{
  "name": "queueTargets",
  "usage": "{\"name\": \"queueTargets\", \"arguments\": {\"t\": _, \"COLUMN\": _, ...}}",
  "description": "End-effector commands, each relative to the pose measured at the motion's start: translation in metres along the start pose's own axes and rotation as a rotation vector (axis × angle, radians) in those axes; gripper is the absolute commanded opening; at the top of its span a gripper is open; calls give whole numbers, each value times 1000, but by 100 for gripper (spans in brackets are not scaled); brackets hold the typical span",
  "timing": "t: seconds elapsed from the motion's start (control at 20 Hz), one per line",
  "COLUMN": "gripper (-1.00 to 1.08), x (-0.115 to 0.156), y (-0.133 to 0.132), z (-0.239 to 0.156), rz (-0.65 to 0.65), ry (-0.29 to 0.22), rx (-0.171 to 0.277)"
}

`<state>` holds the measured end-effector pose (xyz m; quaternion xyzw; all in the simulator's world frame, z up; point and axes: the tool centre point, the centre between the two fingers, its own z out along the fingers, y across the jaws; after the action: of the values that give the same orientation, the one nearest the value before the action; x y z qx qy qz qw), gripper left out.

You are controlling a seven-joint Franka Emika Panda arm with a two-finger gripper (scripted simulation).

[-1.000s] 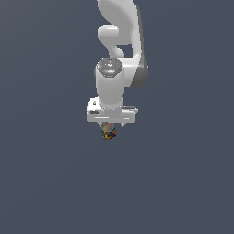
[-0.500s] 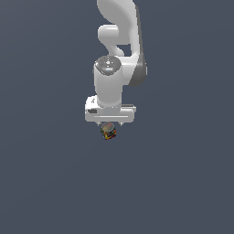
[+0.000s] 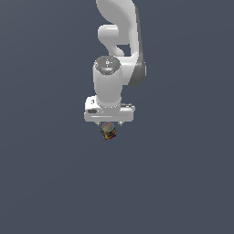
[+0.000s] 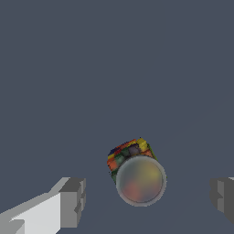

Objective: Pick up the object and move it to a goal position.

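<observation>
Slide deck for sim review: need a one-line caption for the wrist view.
Open gripper straddling the small multicoloured jar, fingers clear of it on both sides.

Plain dark grey-blue floor [image 3: 50,183] with the small multicoloured jar [image 4: 135,171] on it

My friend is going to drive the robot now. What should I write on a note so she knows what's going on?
Tool: open, fingers wide apart, touching nothing.
Jar: colourful body, round top, sits between the two fingers with clear gaps on both sides. In the exterior view it shows just under the tool.
Done: tool lined up over the jar.
Left: close on it, lift, carry to the goal. No goal marker shows.
</observation>
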<state>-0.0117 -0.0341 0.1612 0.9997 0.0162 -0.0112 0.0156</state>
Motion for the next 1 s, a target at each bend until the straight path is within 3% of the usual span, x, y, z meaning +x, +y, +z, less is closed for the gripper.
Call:
{"name": "queueTargets", "arguments": {"t": 0.0, "gripper": 100, "x": -1, "y": 1, "z": 2, "rz": -18, "ry": 1, "rx": 1}}
{"name": "queueTargets", "arguments": {"t": 0.95, "gripper": 100, "x": -26, "y": 10, "z": 42, "rz": -370, "ry": 20, "rx": 19}}
